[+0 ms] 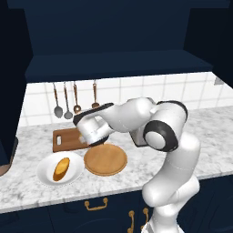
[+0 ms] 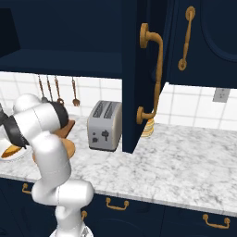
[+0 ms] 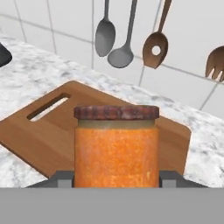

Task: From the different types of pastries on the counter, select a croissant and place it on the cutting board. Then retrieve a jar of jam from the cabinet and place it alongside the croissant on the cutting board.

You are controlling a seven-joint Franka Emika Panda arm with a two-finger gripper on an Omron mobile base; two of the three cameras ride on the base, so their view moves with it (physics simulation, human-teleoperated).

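The jar of jam [image 3: 116, 146] is held in the closed gripper [image 3: 116, 177] just over the cutting board [image 3: 52, 131]. Setting it down remains. No croissant is seen on the board's visible part.

The orange jar of jam [image 3: 116, 148] (dark-brown lid on) is standing upright before the brown cutting board [image 3: 52, 131], which is lying flat on the marbled counter [image 3: 26, 65].

toaster [image 2: 105, 125], round wooden plate [image 1: 105, 159], hanging utensils [image 1: 67, 101]
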